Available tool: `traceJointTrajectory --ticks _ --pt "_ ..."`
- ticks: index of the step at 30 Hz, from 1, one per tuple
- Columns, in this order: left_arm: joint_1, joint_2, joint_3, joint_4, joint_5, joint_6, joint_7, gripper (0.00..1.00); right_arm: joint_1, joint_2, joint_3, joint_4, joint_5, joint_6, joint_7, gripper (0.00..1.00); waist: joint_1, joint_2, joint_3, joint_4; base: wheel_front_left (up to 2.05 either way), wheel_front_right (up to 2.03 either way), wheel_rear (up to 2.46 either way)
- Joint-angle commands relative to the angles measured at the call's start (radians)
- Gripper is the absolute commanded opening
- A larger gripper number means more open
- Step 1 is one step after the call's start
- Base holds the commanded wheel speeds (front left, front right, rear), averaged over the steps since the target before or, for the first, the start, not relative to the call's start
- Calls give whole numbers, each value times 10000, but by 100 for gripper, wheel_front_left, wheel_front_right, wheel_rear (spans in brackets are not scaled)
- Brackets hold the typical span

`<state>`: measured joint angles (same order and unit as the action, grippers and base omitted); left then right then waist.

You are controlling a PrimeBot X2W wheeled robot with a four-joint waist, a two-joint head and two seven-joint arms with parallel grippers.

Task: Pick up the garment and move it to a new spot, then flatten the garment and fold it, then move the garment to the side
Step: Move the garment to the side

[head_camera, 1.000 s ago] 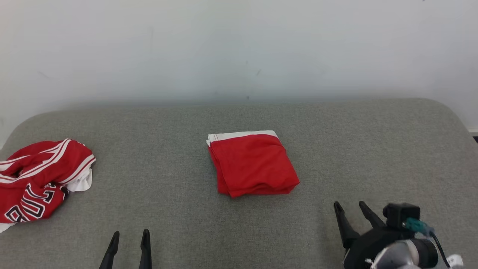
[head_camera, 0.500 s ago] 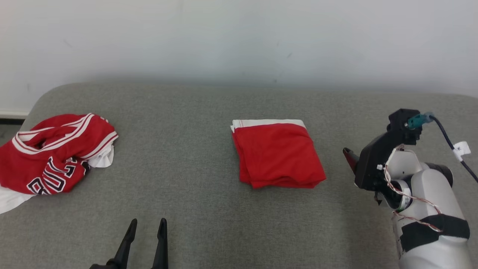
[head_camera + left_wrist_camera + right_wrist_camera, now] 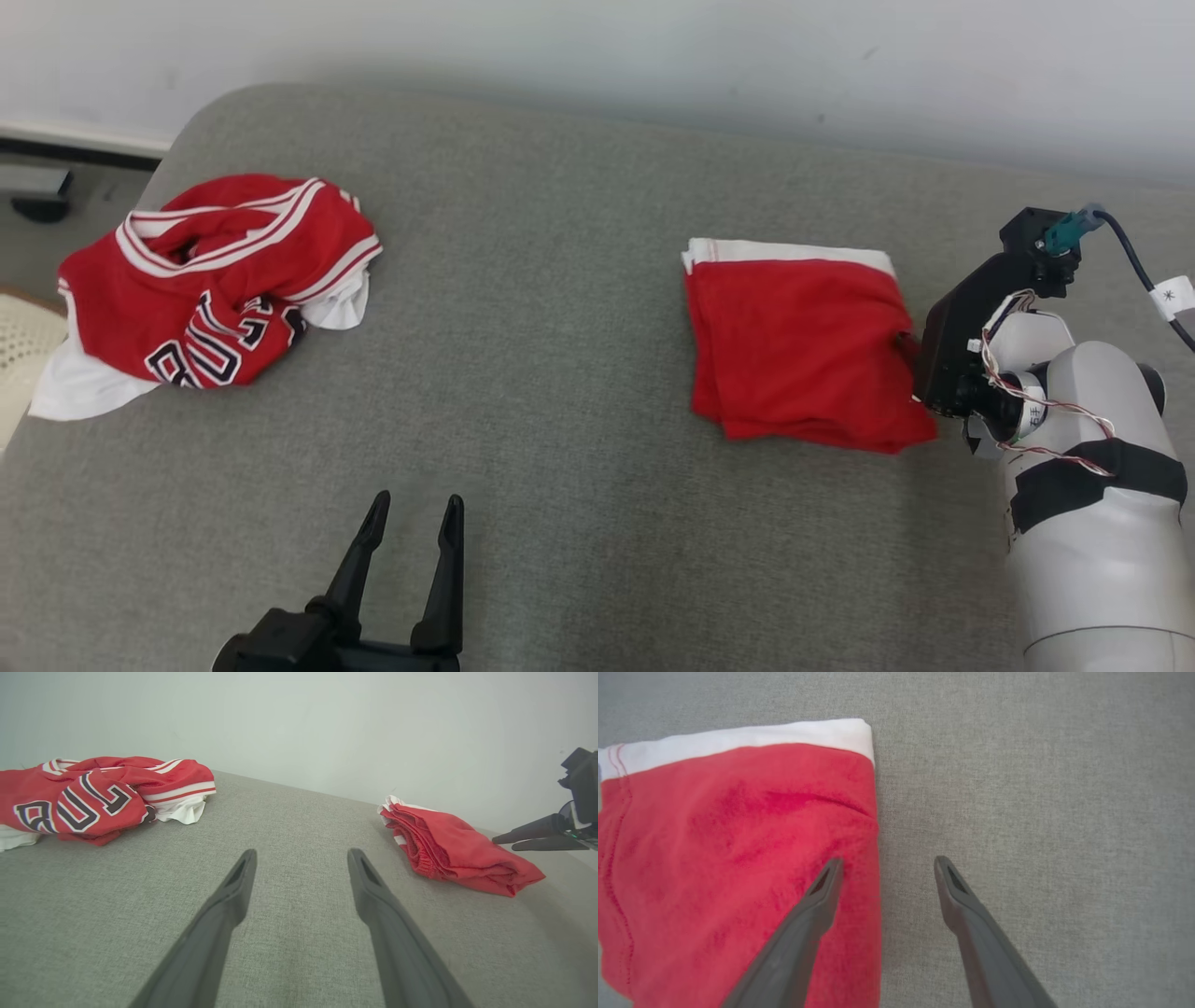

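- Right wrist view: the right gripper has its jaws spread wide and empty. They straddle the right edge of the folded red shorts, one jaw over the cloth and the other over the bare grey upholstered surface.
- The shorts lie folded right of centre on that surface, so the step in hand looks like the last one, moving them aside.
- To do it well, come down low so the outer jaw slides under the whole stack. Close on every layer, not just the top fold. Lift only a little and carry the stack level so it does not spill open.
- The left gripper hovers near the front edge, jaws apart and empty. It could steady the far side.
- Set the shorts down well apart from the crumpled red jersey on the left.
- Head view: one of the right gripper's tips is hidden behind its own wrist.
- I cannot tell whether a jaw touches the cloth.
- The jersey's lettering is partly folded under.
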<state>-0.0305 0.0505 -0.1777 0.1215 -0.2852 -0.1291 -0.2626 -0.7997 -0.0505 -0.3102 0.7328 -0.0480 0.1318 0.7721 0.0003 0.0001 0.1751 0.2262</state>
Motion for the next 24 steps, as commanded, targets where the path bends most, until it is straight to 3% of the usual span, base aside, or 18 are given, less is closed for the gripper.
traceJointTrajectory --ticks 1,11,12,14,15,16,17,18,24 --pt "-206 -5 -15 -18 -42 -6 -35 100 -165 -6 -98 208 -167 -24 -131 100 -3 -1 542 512 0 0 0" --pt "-379 -3 -140 22 -121 27 -35 100 -565 20 -753 1478 -612 -24 -390 100 -3 -1 913 659 0 0 0" --pt "-376 -5 -134 38 -123 28 -35 100 -570 25 -779 1662 -606 -24 -332 95 -3 -1 936 646 0 0 0" --pt "-431 -3 -144 88 -136 28 -35 100 -587 46 -775 1950 -671 -24 -236 49 -3 -1 951 612 0 0 0" --pt "-452 -3 -141 100 -134 34 -35 100 -580 48 -742 2063 -699 -24 -253 30 -3 -1 942 577 0 0 0" --pt "-452 -3 -141 100 -134 34 -35 100 -580 48 -742 2063 -699 -24 -253 30 -3 -1 942 577 0 0 0" --pt "-461 -2 -140 109 -131 40 -35 100 -566 48 -721 2110 -737 -24 -328 10 -3 -1 928 538 0 0 0" --pt "-469 -3 -139 114 -131 48 -35 100 -571 36 -700 2138 -784 -24 -408 0 -3 -1 911 491 0 0 0" --pt "-455 -2 -8 118 -1 60 -35 100 -472 -35 -252 2216 -807 -28 -907 0 -3 -1 673 -28 0 0 0"
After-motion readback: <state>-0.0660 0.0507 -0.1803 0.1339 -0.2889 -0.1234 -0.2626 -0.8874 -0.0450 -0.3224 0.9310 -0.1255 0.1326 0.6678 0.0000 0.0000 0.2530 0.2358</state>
